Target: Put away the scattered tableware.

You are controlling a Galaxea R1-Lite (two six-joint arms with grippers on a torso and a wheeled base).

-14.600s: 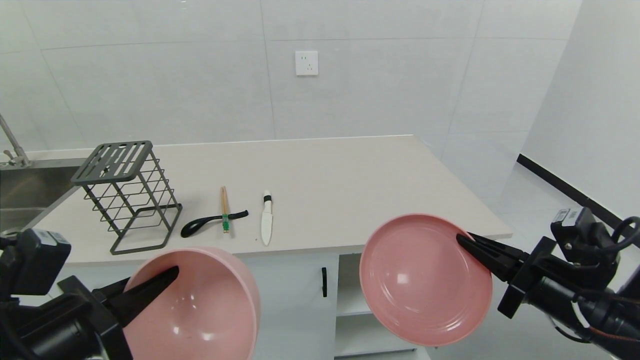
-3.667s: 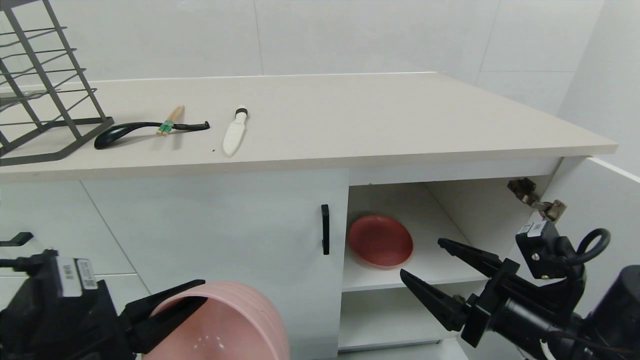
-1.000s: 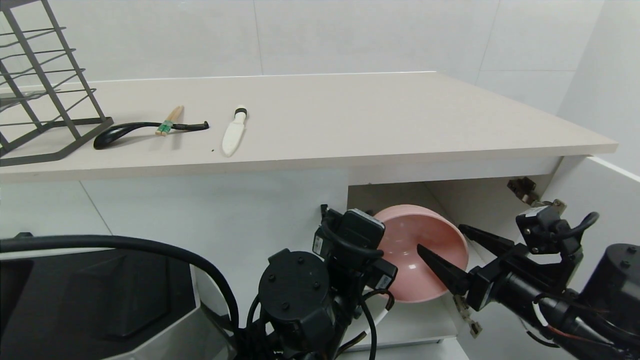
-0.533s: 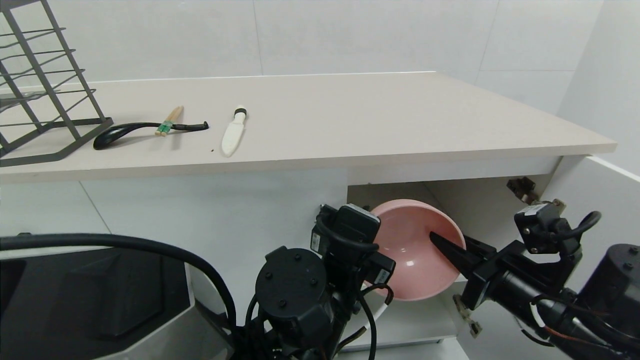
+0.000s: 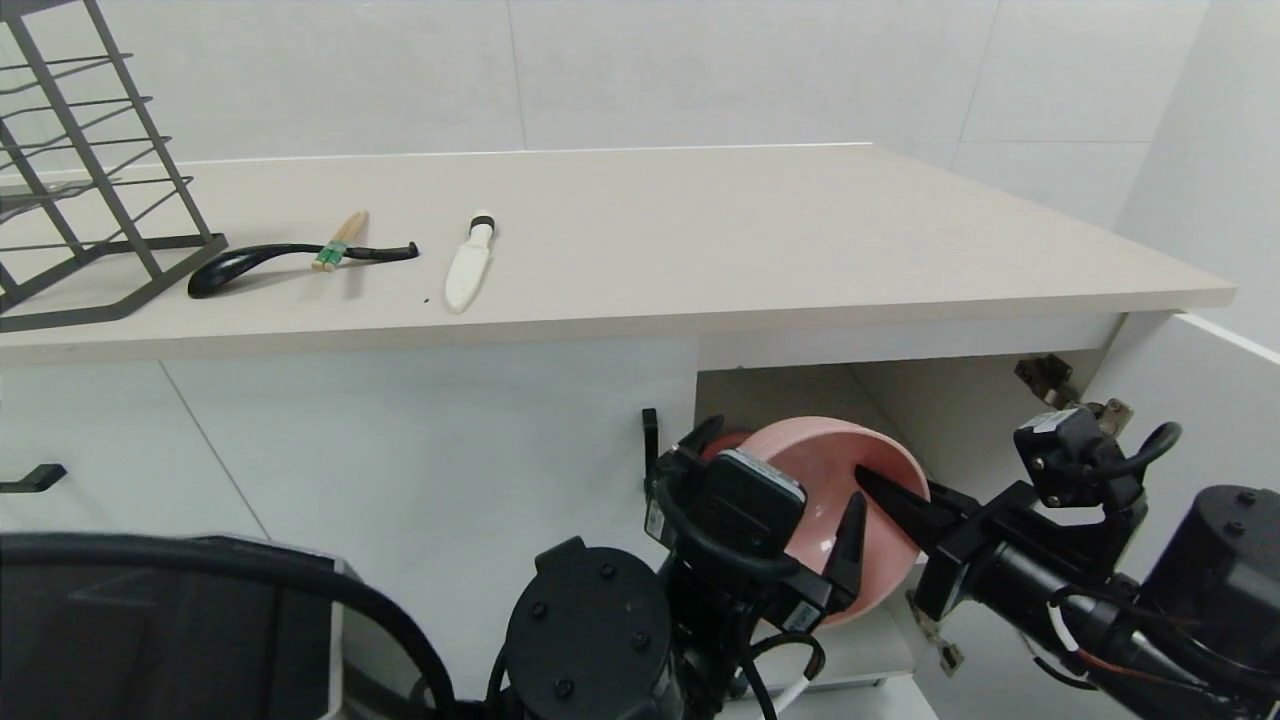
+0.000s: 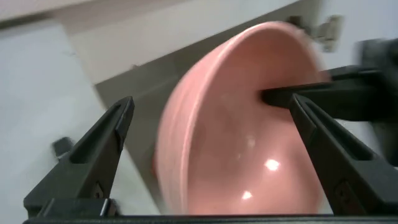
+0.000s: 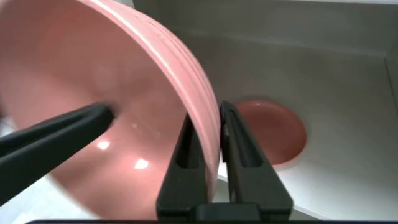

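One plate [image 7: 270, 130] is shelved, my right gripper [image 7: 205, 121] pinches the bowl [image 5: 812, 470] (left gripper [image 6: 211, 106] spread wide), and spoon [image 5: 250, 262], chopsticks [image 5: 338, 242] and knife [image 5: 468, 265] wait on the counter [image 5: 750, 230].

Beige countertop [image 5: 750, 230] against a white tiled wall [image 5: 700, 70], black handle [image 5: 650, 432] on the closed cabinet door [image 5: 430, 450] below.
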